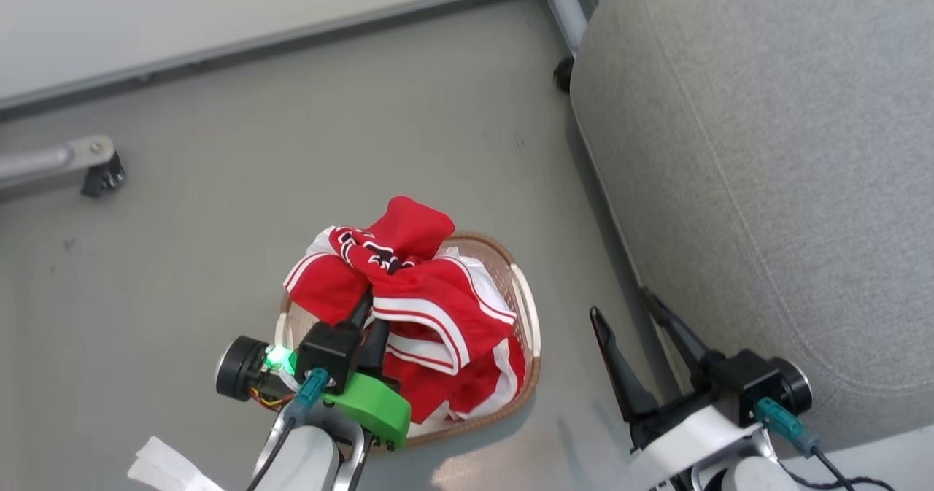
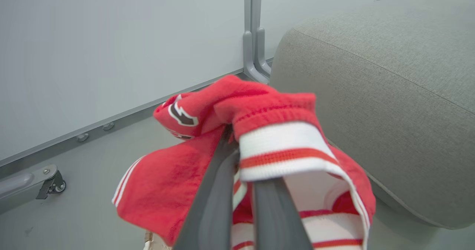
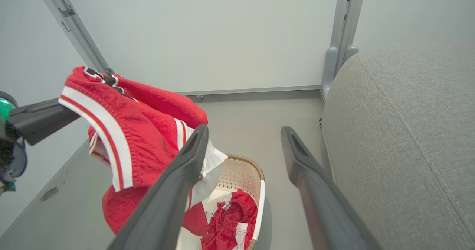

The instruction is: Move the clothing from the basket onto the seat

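Pinching a fold of one red garment [image 1: 430,294] between the shut jaws of the left gripper [image 1: 367,303], close to its white-and-red striped band. Holding it bunched up above the basket [image 1: 527,316], dark lettering on top, a white panel hanging down toward the rim. Below it, inside the basket, a second red garment [image 3: 230,220], crumpled. Off to the right, jaws spread wide on the right gripper [image 1: 622,305], nothing between the fingers, just beside the basket and close along the edge of the seat [image 1: 766,184]. Under the basket, grey floor [image 1: 219,184], with the seat's rounded side near.
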Controlling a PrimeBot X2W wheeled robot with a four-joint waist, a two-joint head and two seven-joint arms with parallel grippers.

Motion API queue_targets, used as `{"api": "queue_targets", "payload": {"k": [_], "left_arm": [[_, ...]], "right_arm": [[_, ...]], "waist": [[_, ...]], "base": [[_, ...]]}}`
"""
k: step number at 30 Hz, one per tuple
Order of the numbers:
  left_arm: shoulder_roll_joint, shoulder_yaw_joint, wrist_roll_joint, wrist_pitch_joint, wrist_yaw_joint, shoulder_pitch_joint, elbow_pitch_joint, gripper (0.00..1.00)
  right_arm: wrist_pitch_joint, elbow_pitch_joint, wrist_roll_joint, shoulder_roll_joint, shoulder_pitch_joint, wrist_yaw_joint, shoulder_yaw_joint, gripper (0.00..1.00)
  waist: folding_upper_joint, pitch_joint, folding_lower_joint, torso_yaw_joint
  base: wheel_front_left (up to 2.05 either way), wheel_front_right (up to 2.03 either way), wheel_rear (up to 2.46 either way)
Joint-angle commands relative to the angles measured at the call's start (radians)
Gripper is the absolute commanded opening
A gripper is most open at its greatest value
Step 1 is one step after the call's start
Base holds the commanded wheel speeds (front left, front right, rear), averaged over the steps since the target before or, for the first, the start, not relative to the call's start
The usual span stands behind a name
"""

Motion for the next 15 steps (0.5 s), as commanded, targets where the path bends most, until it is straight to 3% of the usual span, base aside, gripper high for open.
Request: {"api": "queue_targets", "payload": {"k": [1, 15], "left_arm": [[-0.008, 0.006, 0.017, 0.000, -0.010, 0.029, -0.010, 0.00], [-0.044, 0.050, 0.034, 0.000, -0.066, 0.074, -0.099, 0.00]], "right_arm": [[-0.005, 0.008, 0.006, -0.004, 0.034, 0.000, 0.001, 1.00], [-0.005, 0.022, -0.038, -0.015, 0.103, 0.000, 0.050, 1.00]], "waist": [[0.0000, -0.143, 0.0001, 0.021], [0.0000, -0.226, 0.0001, 0.040]], "base": [[0.00, 0.00, 0.00], [0.00, 0.00, 0.00]]}}
